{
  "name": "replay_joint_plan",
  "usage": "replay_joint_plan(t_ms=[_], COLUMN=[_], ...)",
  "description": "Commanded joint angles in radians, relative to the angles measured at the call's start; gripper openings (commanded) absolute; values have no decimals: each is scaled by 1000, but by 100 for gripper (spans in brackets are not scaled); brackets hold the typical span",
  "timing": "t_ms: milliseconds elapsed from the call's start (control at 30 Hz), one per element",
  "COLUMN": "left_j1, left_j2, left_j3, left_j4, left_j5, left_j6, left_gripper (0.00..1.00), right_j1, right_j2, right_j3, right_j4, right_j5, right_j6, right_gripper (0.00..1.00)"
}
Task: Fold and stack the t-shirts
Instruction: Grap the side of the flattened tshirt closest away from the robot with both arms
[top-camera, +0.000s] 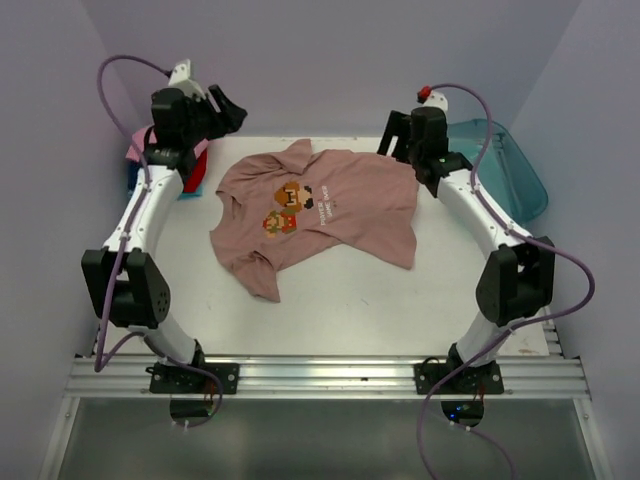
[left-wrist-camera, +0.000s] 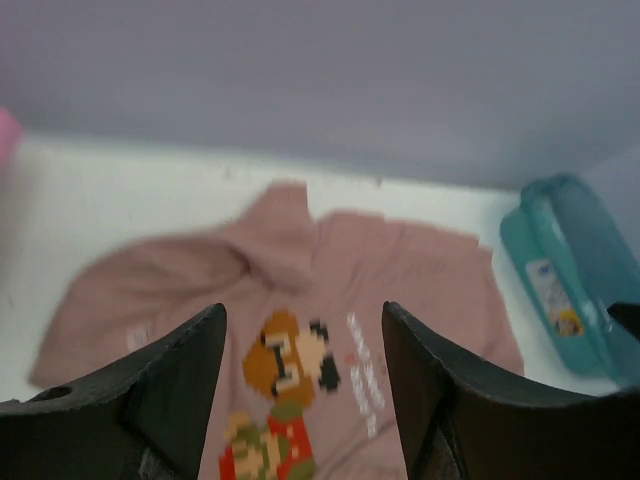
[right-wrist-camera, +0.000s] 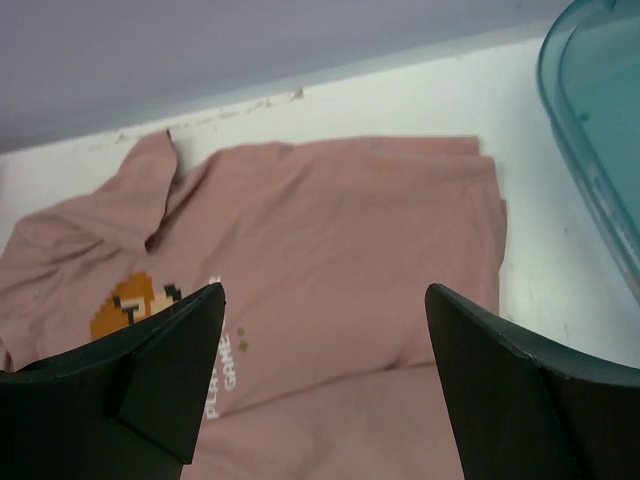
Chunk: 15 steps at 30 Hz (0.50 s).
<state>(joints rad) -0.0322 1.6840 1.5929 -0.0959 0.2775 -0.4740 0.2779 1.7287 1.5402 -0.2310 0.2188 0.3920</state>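
Closest to me is the metal rail (top-camera: 320, 375) where both arms are bolted down. Past it comes the white table (top-camera: 400, 310), and I think this near part is my room for folding.

Next is the dusty pink-brown t-shirt (top-camera: 340, 215). It lies in the middle of the table, spread out but wrinkly, with the little pixel men (top-camera: 288, 208) facing up. That is handy, because I can see which side is the front. One sleeve points at me and the other points at the back wall. It is not folded yet, so this job is only starting.

Over the far edge of the shirt hang my two claws. My left gripper (left-wrist-camera: 302, 320) is partly open with nothing in it, and I can see the print right between its fingers. My right gripper (right-wrist-camera: 323, 295) is wide open and holds nothing. Both are up off the cloth and looking down at it. I guess that is a good spot to pick where to pinch next.

Farthest away, in the back left corner, sits the stack of folded tees (top-camera: 135, 150), with pink on top and blue lower down. It is tucked out of the way, and this shirt should end up there. A see-through teal tub (top-camera: 505, 165) sits in the back right corner.
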Motion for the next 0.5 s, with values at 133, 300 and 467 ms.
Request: replay_joint_plan(t_ms=[133,300,467], left_j1=[-242,-443,-590], left_j2=[-159,-331,-420], left_j3=[-448,-597,-674], left_j4=[-384,-518,-557], left_j5=[-188,-274,-340], left_j6=[43,-6,-87], left_gripper=[66,63,63], right_j1=[125,152,152], right_j2=[-151,-274,-311], right_j3=[-271,-471,-538], right_j4=[-291,-317,-323], right_j5=[45,33,50], right_j6=[36,68,54], right_gripper=[84,84,82])
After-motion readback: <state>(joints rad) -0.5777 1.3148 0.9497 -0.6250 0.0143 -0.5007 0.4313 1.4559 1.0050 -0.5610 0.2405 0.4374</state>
